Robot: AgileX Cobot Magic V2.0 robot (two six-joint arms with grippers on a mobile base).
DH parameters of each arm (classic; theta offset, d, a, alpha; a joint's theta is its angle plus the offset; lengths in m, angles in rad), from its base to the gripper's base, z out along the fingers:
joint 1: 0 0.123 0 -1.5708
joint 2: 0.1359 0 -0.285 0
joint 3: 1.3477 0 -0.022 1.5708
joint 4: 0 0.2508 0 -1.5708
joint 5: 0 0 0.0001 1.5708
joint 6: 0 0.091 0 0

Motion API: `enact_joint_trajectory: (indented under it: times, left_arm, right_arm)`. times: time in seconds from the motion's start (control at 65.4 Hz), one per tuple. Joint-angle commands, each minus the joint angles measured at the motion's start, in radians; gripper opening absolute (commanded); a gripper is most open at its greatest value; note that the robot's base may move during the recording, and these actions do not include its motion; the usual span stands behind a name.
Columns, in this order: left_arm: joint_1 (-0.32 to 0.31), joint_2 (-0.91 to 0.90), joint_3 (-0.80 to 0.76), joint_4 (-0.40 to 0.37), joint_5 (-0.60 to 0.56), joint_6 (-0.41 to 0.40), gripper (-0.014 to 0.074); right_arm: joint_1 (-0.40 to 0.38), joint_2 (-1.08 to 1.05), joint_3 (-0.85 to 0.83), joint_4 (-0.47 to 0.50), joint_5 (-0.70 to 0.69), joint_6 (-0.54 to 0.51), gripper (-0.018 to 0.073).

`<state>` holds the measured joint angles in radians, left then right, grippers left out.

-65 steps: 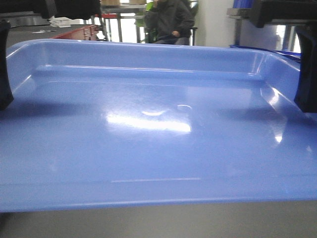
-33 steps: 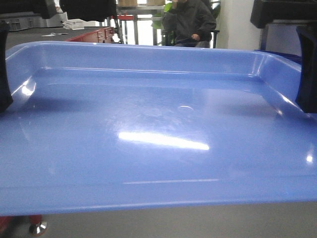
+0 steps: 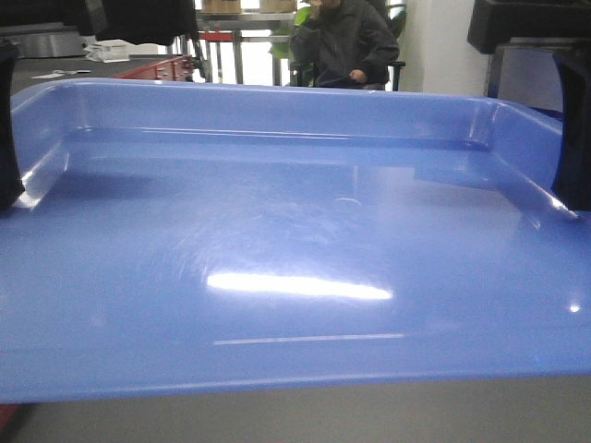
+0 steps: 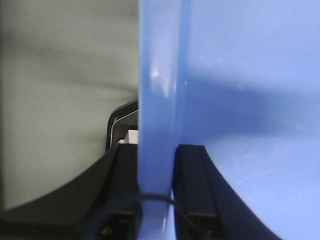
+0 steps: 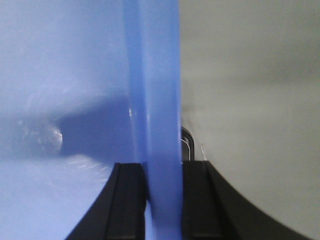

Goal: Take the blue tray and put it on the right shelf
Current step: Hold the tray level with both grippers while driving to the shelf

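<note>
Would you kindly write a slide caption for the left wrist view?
Left gripper clamped on the flared rim of the glossy periwinkle-blue plastic tray, one black jaw on each side of the wall.

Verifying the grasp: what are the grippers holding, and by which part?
The blue tray: left gripper clamps its left rim, right gripper its right rim.

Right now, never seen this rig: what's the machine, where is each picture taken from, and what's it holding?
It is a two-armed robot on a mobile base. The wide picture comes from a forward-looking camera on its front. The other two come from cameras on each wrist, looking along that arm's tool. A shallow, glossy, empty blue tray fills all three. The left tool is shut on its left rim, one finger inside the wall and one outside. The right tool grips the right rim likewise. Whether anything supports the tray is not visible. A person sits in the background.
</note>
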<state>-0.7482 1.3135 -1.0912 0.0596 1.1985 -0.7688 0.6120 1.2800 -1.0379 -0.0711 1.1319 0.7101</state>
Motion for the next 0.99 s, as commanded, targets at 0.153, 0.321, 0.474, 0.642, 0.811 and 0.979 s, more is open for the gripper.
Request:
enact_joint_trajectory:
  times: [0.153, 0.321, 0.474, 0.642, 0.811, 0.979]
  left_arm:
    - [-0.013, -0.026, -0.030, -0.071, -0.044, -0.012, 0.0034]
    - [-0.013, -0.026, -0.030, -0.071, -0.043, -0.012, 0.0034]
    - [-0.013, -0.026, -0.030, -0.071, -0.043, -0.012, 0.0034]
    - [-0.013, -0.026, -0.030, -0.071, -0.043, -0.012, 0.0034]
    - [-0.013, -0.026, -0.030, -0.071, -0.043, -0.012, 0.0034]
    - [-0.013, -0.026, -0.030, -0.071, -0.042, -0.012, 0.0034]
  right_arm:
    - [0.006, -0.030, -0.030, 0.031, -0.077, 0.015, 0.0160]
    - [0.006, -0.030, -0.030, 0.031, -0.077, 0.015, 0.0160]
    - [0.005, -0.029, -0.030, 0.031, -0.077, 0.015, 0.0160]
    - [0.005, -0.029, -0.030, 0.031, -0.077, 0.015, 0.0160]
    - [0.005, -0.029, -0.030, 0.031, -0.077, 0.015, 0.0160]
    - [0.005, -0.029, -0.030, 0.031, -0.077, 0.015, 0.0160]
